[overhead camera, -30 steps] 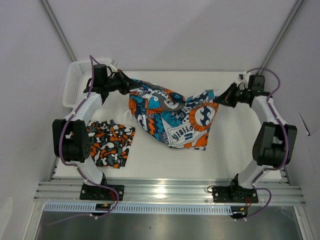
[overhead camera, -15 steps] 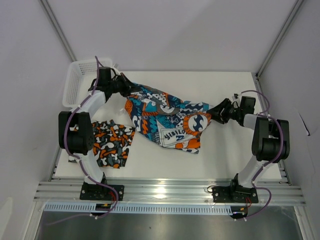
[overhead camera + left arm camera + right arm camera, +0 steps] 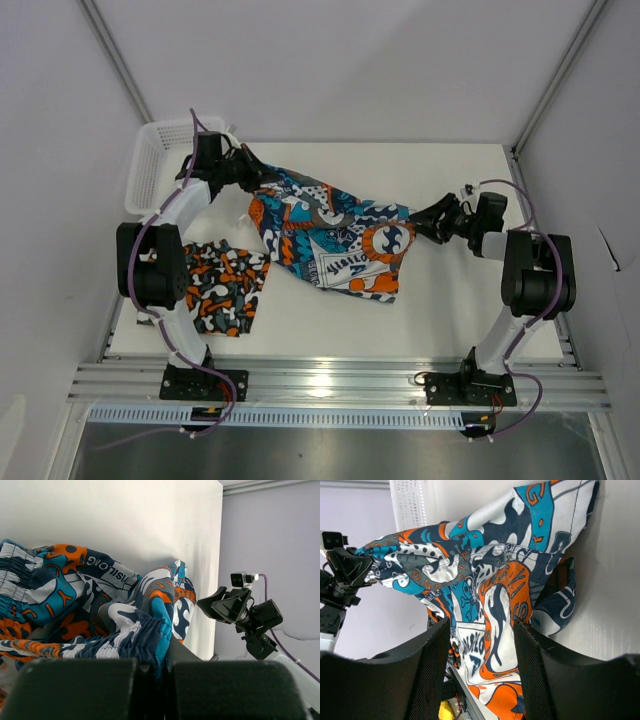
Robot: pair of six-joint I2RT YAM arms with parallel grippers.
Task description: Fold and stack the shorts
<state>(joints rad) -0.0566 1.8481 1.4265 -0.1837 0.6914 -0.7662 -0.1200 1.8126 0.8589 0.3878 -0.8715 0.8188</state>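
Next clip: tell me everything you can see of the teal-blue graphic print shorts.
The teal-blue shorts are soft printed fabric in teal, orange, white and dark grey, with lettering and a gathered elastic waistband that shows in the left wrist view. They are unfolded and crumpled, strung across the middle of the table and sagging onto it. The left gripper is shut on the far-left end by the waistband. The right gripper stands open at the other end, with cloth lying between its fingers.

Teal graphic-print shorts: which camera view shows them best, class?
Top external: the whole teal shorts show there, full outline and print. The left wrist view catches only the bunched end nearest it. The right wrist view gives a close-up of the opposite end.
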